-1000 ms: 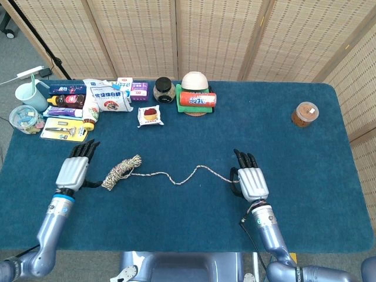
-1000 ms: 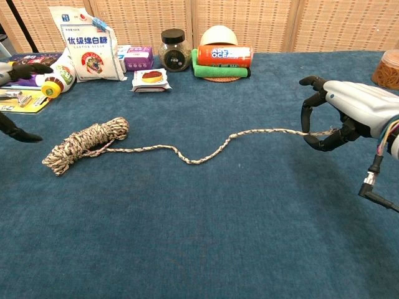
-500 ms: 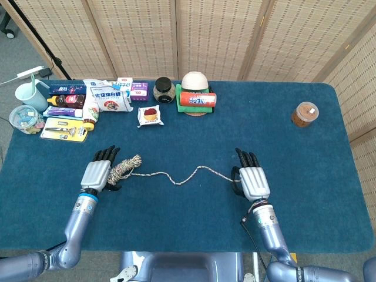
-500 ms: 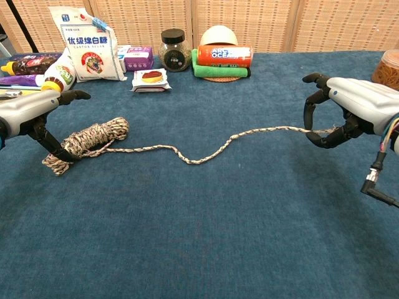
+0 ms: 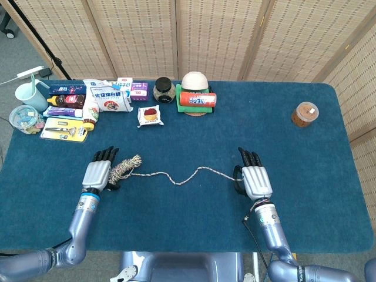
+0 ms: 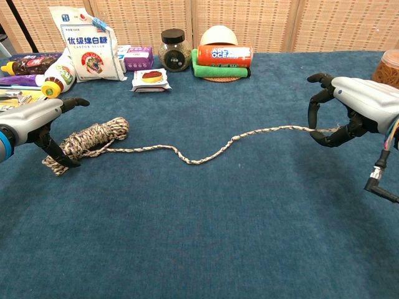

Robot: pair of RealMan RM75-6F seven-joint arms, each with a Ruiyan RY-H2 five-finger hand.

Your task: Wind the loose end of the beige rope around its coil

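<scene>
The beige rope's coil (image 5: 124, 167) (image 6: 93, 139) lies on the blue table at the left. Its loose end (image 5: 194, 172) (image 6: 206, 156) snakes rightward across the cloth. My left hand (image 5: 97, 174) (image 6: 36, 121) sits against the coil's left end. The thumb touches the coil and the other fingers stretch out above it, not closed around it. My right hand (image 5: 256, 181) (image 6: 355, 107) is at the right, fingers curled, and pinches the tip of the loose end, which hangs slightly off the table there.
A row of goods lines the table's back edge: a sugar bag (image 6: 87, 43), a dark jar (image 6: 174, 50), an orange can (image 6: 224, 55) on a green cloth, and a snack pack (image 6: 149, 80). A brown lidded cup (image 5: 305, 113) stands far right. Bottles and a razor pack (image 5: 63, 129) lie back left.
My left hand has moved right from beside the coil to its left end, thumb now against it. The right hand has drifted slightly right, taking the rope tip along.
</scene>
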